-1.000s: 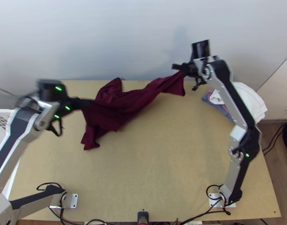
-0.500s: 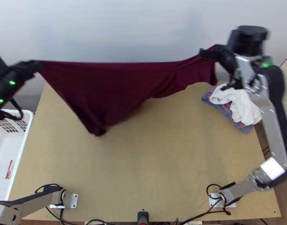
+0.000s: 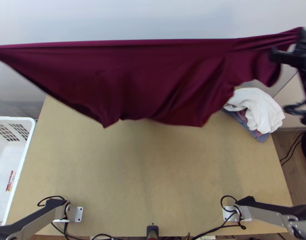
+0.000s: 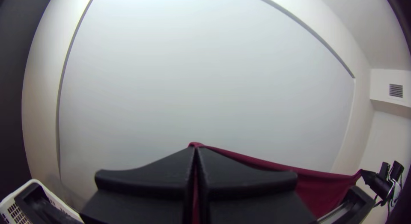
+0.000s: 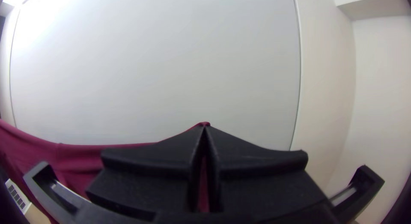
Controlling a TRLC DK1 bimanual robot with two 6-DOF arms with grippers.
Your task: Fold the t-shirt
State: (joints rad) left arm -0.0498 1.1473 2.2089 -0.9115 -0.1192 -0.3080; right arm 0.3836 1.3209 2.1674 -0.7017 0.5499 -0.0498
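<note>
In the top view my right gripper is at the upper right edge, holding one end of the dark red t-shirt. The shirt hangs stretched between both arms above the table's far part, its upper edge taut and its lower edge uneven. In the left wrist view my left gripper is shut on a bit of the t-shirt. My right gripper in the right wrist view is likewise shut on the t-shirt, which stretches off towards the left arm's side.
A pile of folded clothes with a white cloth on top lies at the table's far right. At the left edge stands a white basket. The wooden table extends below the raised shirt, with the arms' bases at its near edge.
Both grippers have moved apart and upwards with the shirt. It has gone from bunched, partly lying on the table, to pulled wide and lifted.
</note>
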